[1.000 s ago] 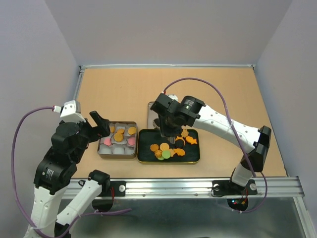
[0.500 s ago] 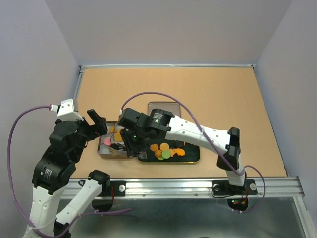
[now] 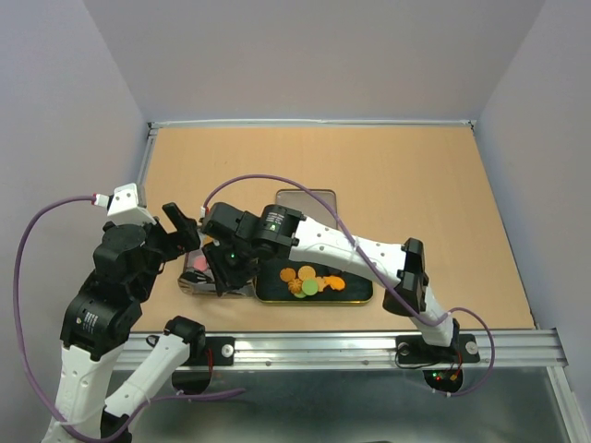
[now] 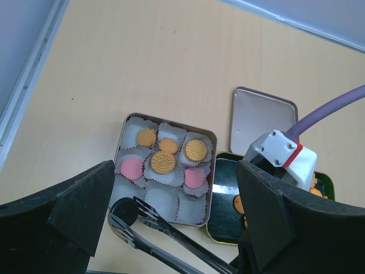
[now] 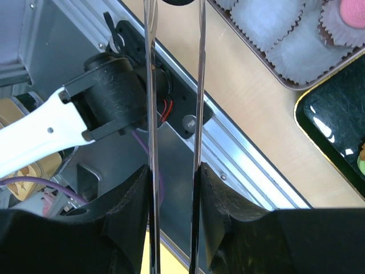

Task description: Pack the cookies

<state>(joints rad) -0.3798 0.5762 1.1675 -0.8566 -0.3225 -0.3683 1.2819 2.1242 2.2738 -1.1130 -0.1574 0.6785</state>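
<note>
The cookies lie in two places. Several orange and pink ones [image 4: 163,162] sit in paper cups inside a square tin [image 4: 213,171]. Loose orange and green ones [image 3: 309,280] lie on a black tray [image 3: 360,297]. My right gripper [image 3: 226,268] [image 5: 174,182] is shut on metal tongs [image 5: 199,85] [image 4: 171,234]. The tong tips pinch a black cookie [image 4: 126,212] at the tin's near left corner. My left gripper [image 4: 177,228] [image 3: 187,235] hangs open and empty above the tin's left side. In the top view the right arm hides most of the tin.
The tin's silver lid [image 3: 309,198] [image 4: 262,123] lies flat behind the tray. A metal rail [image 5: 245,154] runs along the table's near edge, with the left arm's base [image 5: 114,97] just beyond it. Several paper cups [image 5: 285,34] in the tin's near row hold nothing.
My right arm has swung left from above the black tray to the tin, carrying the tongs. The left gripper has shifted slightly and stayed open.
</note>
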